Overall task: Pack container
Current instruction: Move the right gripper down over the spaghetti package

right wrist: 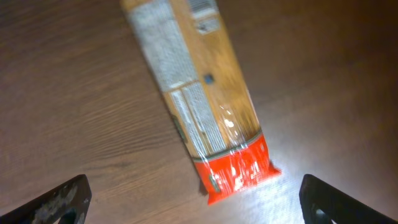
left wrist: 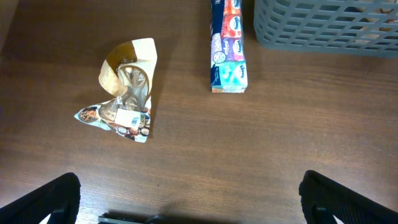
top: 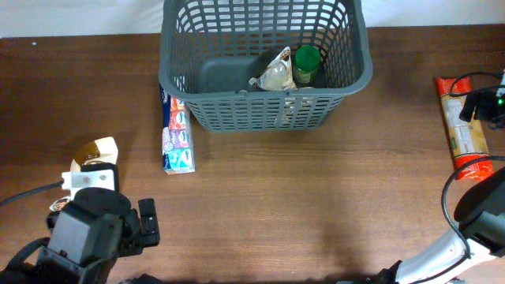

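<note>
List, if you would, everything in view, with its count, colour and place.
container: one, dark grey, far centre of table
clear packet: one, transparent, inside container
green-capped jar: one, green, inside container beside clear packet
toothpaste box: one, blue and red, on table along container's left wall
crumpled pouch: one, tan and white, left side of table
long packet: one, orange with red end, right side of table
table: one, brown wood
left fingers: two, black, open, near crumpled pouch
right fingers: two, black, open, over long packet
</note>
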`<action>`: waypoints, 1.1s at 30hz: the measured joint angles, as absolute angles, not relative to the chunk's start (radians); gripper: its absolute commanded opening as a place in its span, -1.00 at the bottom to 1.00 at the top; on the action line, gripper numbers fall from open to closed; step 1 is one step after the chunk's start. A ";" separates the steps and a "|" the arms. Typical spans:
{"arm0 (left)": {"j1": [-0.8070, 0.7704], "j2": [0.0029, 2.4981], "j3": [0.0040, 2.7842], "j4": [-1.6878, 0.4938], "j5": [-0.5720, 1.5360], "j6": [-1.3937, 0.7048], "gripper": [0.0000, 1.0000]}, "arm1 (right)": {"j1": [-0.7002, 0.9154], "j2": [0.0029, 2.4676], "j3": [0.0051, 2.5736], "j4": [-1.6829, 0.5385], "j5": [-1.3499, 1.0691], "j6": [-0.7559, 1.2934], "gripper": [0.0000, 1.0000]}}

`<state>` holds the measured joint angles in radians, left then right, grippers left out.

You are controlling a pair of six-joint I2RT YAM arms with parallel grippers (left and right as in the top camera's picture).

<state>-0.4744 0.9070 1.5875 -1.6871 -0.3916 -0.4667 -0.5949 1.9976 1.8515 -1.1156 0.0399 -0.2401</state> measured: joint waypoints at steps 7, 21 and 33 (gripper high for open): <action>-0.474 0.907 1.588 -1.687 -0.392 -0.467 0.99 | -0.595 2.005 1.851 -1.080 0.020 -0.420 0.98; -0.474 0.907 1.588 -1.687 -0.392 -0.467 0.99 | -0.595 2.150 1.850 -1.069 0.152 -0.480 0.98; -0.474 0.907 1.588 -1.687 -0.392 -0.467 0.99 | -0.595 2.177 1.849 -1.096 0.184 -0.482 0.98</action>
